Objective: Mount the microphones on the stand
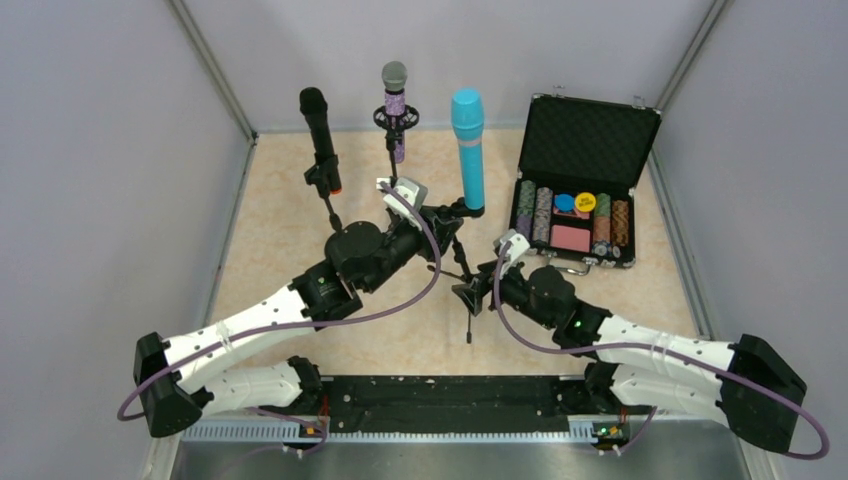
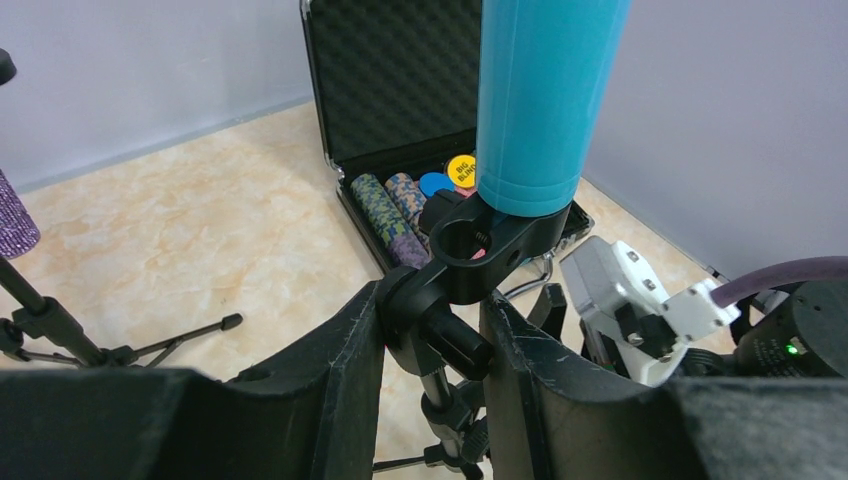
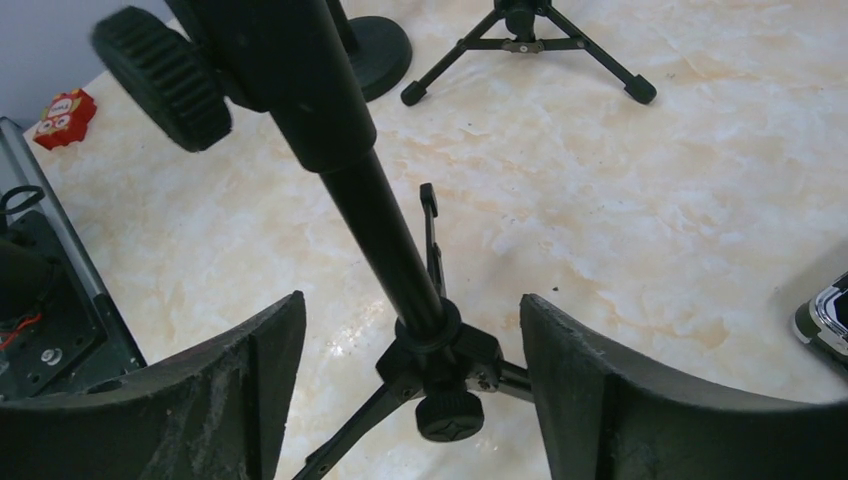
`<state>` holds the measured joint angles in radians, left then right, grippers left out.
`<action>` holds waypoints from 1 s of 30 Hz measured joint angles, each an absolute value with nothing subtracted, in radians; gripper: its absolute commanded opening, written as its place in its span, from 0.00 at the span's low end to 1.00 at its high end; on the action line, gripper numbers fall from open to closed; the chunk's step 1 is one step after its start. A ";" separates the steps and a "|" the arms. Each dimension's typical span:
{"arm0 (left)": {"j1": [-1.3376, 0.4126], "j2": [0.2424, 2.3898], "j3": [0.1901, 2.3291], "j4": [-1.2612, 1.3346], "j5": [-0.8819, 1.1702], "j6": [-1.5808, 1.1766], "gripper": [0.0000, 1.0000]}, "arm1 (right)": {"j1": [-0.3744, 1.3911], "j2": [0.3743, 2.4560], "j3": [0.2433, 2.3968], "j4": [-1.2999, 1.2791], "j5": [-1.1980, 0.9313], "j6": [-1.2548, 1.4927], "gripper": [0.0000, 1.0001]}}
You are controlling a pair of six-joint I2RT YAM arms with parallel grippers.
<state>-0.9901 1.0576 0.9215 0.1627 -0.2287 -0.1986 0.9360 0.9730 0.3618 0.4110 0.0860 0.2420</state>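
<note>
Cyan microphone [image 2: 540, 100] upright in clamp [image 2: 480, 250]; left fingers [image 2: 330, 400] pinch clamp below; right fingers [image 3: 590, 380] apart astride stand pole [image 3: 385, 240].

Open black case [image 1: 588, 150] of poker chips [image 1: 545, 215] on the marble-patterned table [image 1: 280, 230], far right corner

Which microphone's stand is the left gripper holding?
The cyan microphone, rightmost: the left gripper pinches its clip. The black microphone and purple microphone stand untouched.

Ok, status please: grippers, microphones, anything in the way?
Left gripper shut on holder of cyan microphone. Right gripper open around tripod stand pole, not touching. Black microphone, purple microphone also upright in stands. Poker chip case aside, nothing blocking.
</note>
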 measured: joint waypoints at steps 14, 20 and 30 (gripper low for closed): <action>-0.979 1.096 0.877 0.236 -0.287 -0.137 0.00 | 0.936 0.852 0.369 0.349 0.121 0.252 0.88; -0.968 1.137 0.874 0.240 -0.311 -0.114 0.00 | 0.936 0.844 0.369 0.343 0.136 0.260 0.88; -0.934 1.194 0.873 0.287 -0.358 -0.071 0.00 | 0.936 0.844 0.368 0.332 0.153 0.265 0.88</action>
